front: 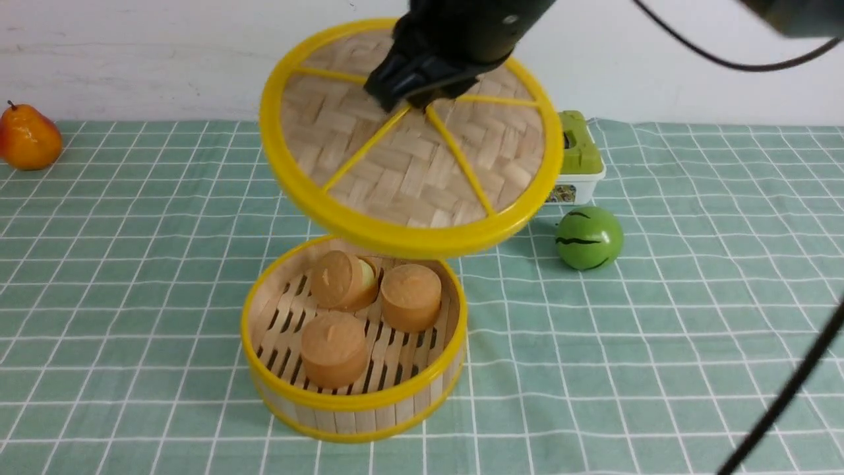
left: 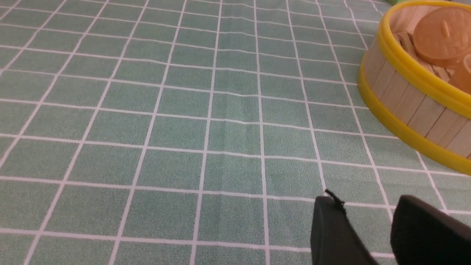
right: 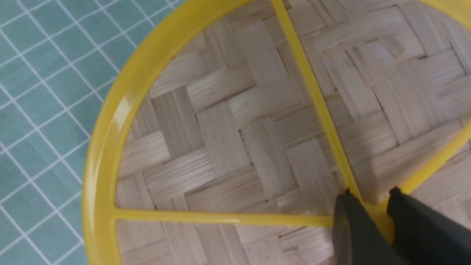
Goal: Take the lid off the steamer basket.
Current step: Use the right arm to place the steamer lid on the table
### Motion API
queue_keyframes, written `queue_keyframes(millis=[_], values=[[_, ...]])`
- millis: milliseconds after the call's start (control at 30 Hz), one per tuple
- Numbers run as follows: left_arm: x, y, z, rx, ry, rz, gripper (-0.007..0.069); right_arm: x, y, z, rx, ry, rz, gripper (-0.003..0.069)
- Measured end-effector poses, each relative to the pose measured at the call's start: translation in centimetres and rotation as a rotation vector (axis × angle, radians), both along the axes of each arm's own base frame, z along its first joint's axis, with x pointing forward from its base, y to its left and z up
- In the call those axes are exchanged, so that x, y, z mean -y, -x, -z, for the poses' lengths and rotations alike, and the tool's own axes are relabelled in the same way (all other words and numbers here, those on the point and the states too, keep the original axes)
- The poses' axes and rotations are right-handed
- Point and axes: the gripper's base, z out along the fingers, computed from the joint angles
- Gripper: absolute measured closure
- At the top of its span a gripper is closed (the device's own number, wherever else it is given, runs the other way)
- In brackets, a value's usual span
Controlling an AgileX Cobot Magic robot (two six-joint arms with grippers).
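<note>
Green cloth [front: 692, 297]; right end effector [front: 415, 102] tight on lid [front: 409, 178]

1. Lighting is bright, even and diffuse in all three views; the green checked tablecloth [front: 132, 277] shows no hard glare.
2. Shadows are faint and soft-edged, as beside the steamer basket [front: 356, 409].
3. The lid [right: 239, 140] carries a soft sheen along its yellow rim in the right wrist view.
4. A black cable [front: 784, 396] at the front view's lower right is blurred.

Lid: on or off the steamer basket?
Off. The right gripper holds the lid tilted in the air, clear above the open steamer basket.
</note>
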Motion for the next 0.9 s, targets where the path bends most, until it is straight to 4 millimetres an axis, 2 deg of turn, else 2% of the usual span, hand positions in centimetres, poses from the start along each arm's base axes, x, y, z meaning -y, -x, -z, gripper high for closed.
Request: queue_keyframes(millis=[33, 67, 133, 167, 200, 233, 333, 400, 433, 467, 500, 533, 600, 733, 867, 900], values=[[0.0, 0.0, 0.0, 0.0, 0.0, 0.0, 0.0386, 0.1, -0.1, 0.0, 0.0, 0.0, 0.004, 0.0581], [0.0, 0.0, 0.0, 0.0, 0.0, 0.0, 0.0386, 1.9, 0.5, -0.3, -0.009, 0.007, 0.031, 0.0581], [0.0, 0.0, 0.0, 0.0, 0.0, 0.0, 0.0386, 4.0, 1.3, -0.1, -0.033, 0.025, 0.065, 0.0581], [0.0, 0.0, 0.0, 0.0, 0.0, 0.0, 0.0386, 4.9, 1.6, 0.1, -0.046, 0.034, 0.082, 0.0581], [0.0, 0.0, 0.0, 0.0, 0.0, 0.0, 0.0386, 7.1, 2.8, 1.4, -0.098, 0.071, 0.114, 0.0581], [0.0, 0.0, 0.0, 0.0, 0.0, 0.0, 0.0386, 7.3, 2.9, 1.6, -0.104, 0.075, 0.118, 0.0581], [0.0, 0.0, 0.0, 0.0, 0.0, 0.0, 0.0386, 11.4, 4.5, 6.2, -0.215, 0.115, 0.224, 0.0581], [0.0, 0.0, 0.0, 0.0, 0.0, 0.0, 0.0386, 12.6, 4.8, 8.1, -0.241, 0.113, 0.272, 0.0581], [0.0, 0.0, 0.0, 0.0, 0.0, 0.0, 0.0386, 14.0, 4.9, 10.9, -0.253, 0.088, 0.342, 0.0581], [0.0, 0.0, 0.0, 0.0, 0.0, 0.0, 0.0386, 14.8, 4.6, 12.6, -0.242, 0.058, 0.387, 0.0581], [0.0, 0.0, 0.0, 0.0, 0.0, 0.0, 0.0386, 15.2, 4.5, 14.3, -0.252, 0.037, 0.415, 0.0581], [0.0, 0.0, 0.0, 0.0, 0.0, 0.0, 0.0386, 15.3, 4.3, 14.5, -0.241, 0.024, 0.422, 0.0581], [0.0, 0.0, 0.0, 0.0, 0.0, 0.0, 0.0386, 15.4, 4.2, 16.7, -0.241, -0.009, 0.444, 0.0581], [0.0, 0.0, 0.0, 0.0, 0.0, 0.0, 0.0386, 14.8, 2.9, 19.1, -0.212, -0.073, 0.457, 0.0581], [0.0, 0.0, 0.0, 0.0, 0.0, 0.0, 0.0386, 14.3, 1.5, 20.6, -0.198, -0.094, 0.461, 0.0581], [0.0, 0.0, 0.0, 0.0, 0.0, 0.0, 0.0386, 14.1, 0.9, 21.6, -0.206, -0.089, 0.463, 0.0581]])
